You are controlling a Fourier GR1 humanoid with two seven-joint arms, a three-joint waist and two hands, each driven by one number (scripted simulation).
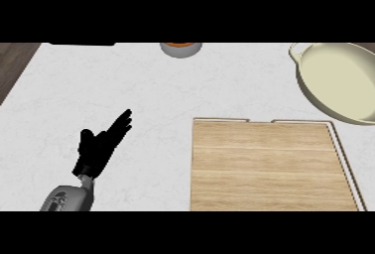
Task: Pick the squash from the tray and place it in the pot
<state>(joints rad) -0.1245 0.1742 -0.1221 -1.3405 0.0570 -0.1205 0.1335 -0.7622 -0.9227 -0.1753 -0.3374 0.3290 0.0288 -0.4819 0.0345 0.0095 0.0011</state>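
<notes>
1. Left hand (pixel 99 146) low left in head view, fingers straight and spread, holding nothing, over white marble counter (pixel 110 84); dark wood strip (pixel 15 64) at far left.
2. Squash: cannot tell where it lies. Wooden tray (pixel 267 163) right of hand, cream pot (pixel 333 74) beyond the tray's far right corner.
3. Grey cup (pixel 181 49) with orange top at far edge, well apart.

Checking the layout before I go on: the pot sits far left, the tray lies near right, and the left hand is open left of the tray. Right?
No. The head view shows the pot at the far right, not far left. The tray does lie near right, and the left hand is open to the left of it.
</notes>
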